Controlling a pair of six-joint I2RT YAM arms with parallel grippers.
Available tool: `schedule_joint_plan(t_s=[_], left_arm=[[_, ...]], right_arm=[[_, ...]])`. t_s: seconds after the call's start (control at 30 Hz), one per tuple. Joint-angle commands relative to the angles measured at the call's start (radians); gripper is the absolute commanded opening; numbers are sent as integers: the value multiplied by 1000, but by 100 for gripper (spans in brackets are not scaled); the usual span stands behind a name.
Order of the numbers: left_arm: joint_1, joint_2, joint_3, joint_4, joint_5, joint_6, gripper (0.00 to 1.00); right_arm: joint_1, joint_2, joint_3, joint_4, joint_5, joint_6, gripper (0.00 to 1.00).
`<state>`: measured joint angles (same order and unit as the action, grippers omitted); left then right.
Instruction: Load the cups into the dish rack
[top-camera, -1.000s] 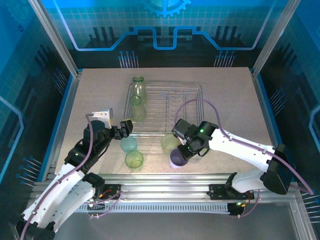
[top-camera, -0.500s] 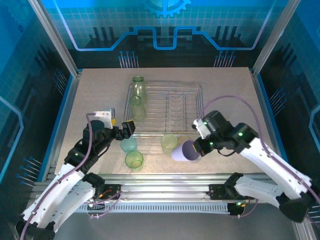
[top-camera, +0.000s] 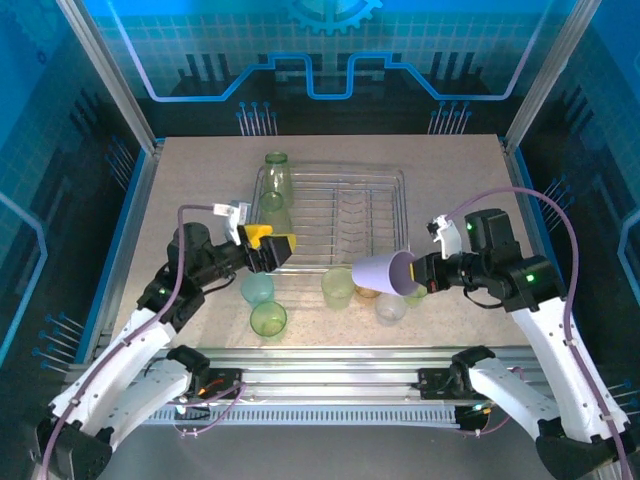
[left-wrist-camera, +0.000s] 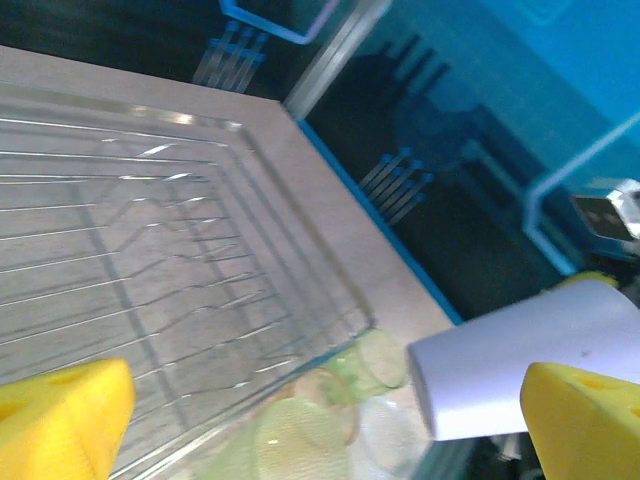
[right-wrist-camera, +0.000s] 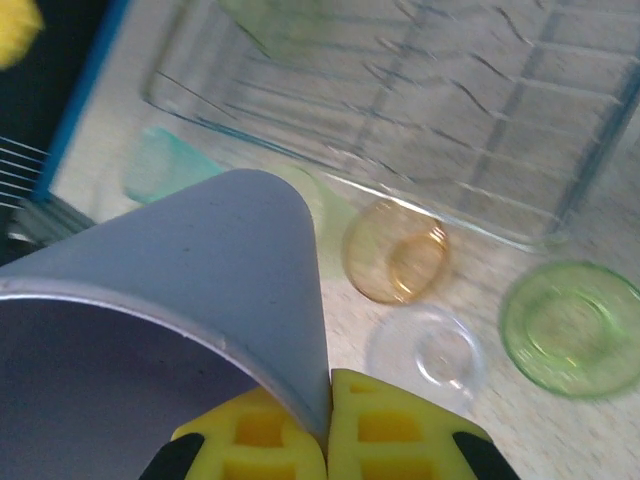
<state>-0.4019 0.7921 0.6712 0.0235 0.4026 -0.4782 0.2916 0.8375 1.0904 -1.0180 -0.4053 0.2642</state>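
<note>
My right gripper (top-camera: 418, 273) (right-wrist-camera: 328, 425) is shut on the rim of the lilac cup (top-camera: 385, 272) (right-wrist-camera: 190, 270), which hangs on its side above the table in front of the dish rack (top-camera: 385, 180) (right-wrist-camera: 400, 110) (left-wrist-camera: 150, 250). Below it on the table stand an amber cup (top-camera: 368, 291) (right-wrist-camera: 397, 250), a clear cup (top-camera: 390, 307) (right-wrist-camera: 430, 355) and a green cup (right-wrist-camera: 570, 325). Another green cup (top-camera: 338, 287), a teal cup (top-camera: 257, 289) and a third green one (top-camera: 268, 319) stand further left. Two green cups (top-camera: 272, 215) are in the rack's left end. My left gripper (top-camera: 270, 245) (left-wrist-camera: 320, 420) is open at the rack's front left corner, holding nothing.
Blue rails (top-camera: 125, 240) edge the table on both sides, and a metal frame (top-camera: 330, 365) runs along the near edge. The lilac cup (left-wrist-camera: 520, 370) shows between the left wrist's yellow pads (left-wrist-camera: 60, 415), well beyond them.
The right arm has lifted the lilac cup off the table and swung right, tipping it on its side. The left gripper has risen and moved right toward the rack's front.
</note>
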Motion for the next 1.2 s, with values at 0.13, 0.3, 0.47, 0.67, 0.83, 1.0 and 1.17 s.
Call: schedule_joint_plan(t_s=[0.13, 0.3, 0.47, 0.67, 0.83, 1.0, 1.17], left_arm=[[3, 69, 34, 232, 241, -128, 99], [3, 126, 38, 319, 311, -194, 99], [2, 181, 30, 450, 375, -280, 99], [-6, 196, 10, 545, 440, -295, 99], [-8, 192, -15, 623, 461, -318, 99], [-8, 160, -24, 560, 434, -277, 99], [-6, 138, -21, 471, 392, -215, 99]], right_arm=[[-14, -5, -80, 401, -362, 152, 0], [-14, 0, -126, 638, -493, 258, 0], [-13, 30, -159, 800, -560, 347, 0], [1, 89, -156, 848, -569, 365, 0], [12, 133, -159, 874, -565, 361, 0], [-16, 135, -132, 787, -546, 303, 0], [-48, 122, -106, 703, -530, 247, 0]])
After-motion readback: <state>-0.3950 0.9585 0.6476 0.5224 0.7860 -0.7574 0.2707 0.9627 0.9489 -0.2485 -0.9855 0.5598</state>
